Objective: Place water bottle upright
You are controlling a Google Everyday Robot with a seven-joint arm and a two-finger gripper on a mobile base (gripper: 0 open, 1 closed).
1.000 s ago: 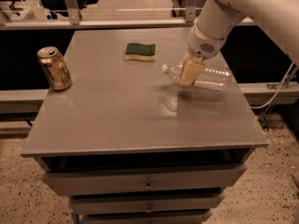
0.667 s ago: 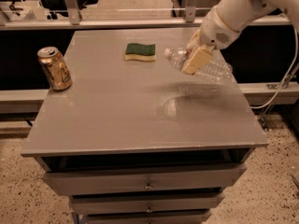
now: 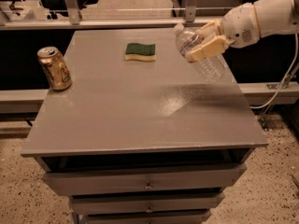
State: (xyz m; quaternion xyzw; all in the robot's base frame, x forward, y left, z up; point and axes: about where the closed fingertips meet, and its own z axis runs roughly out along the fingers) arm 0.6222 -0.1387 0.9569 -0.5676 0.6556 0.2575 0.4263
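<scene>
The water bottle (image 3: 198, 55) is a clear ribbed plastic bottle, held tilted in the air above the table's right side, cap end up and to the left. My gripper (image 3: 204, 42) comes in from the upper right on a white arm. Its tan fingers (image 3: 208, 48) are shut on the bottle's upper part. The bottle's lower end hangs over the grey table (image 3: 140, 106) near its right edge, clear of the surface.
A gold drink can (image 3: 54, 68) stands upright near the table's left edge. A green and yellow sponge (image 3: 140, 51) lies at the back centre. Drawers (image 3: 147, 181) sit below the tabletop. A cable (image 3: 282, 85) hangs at the right.
The gripper has lifted the bottle off the table and carried it almost straight up. The bottle has turned from lying flat to tilted with its cap end higher.
</scene>
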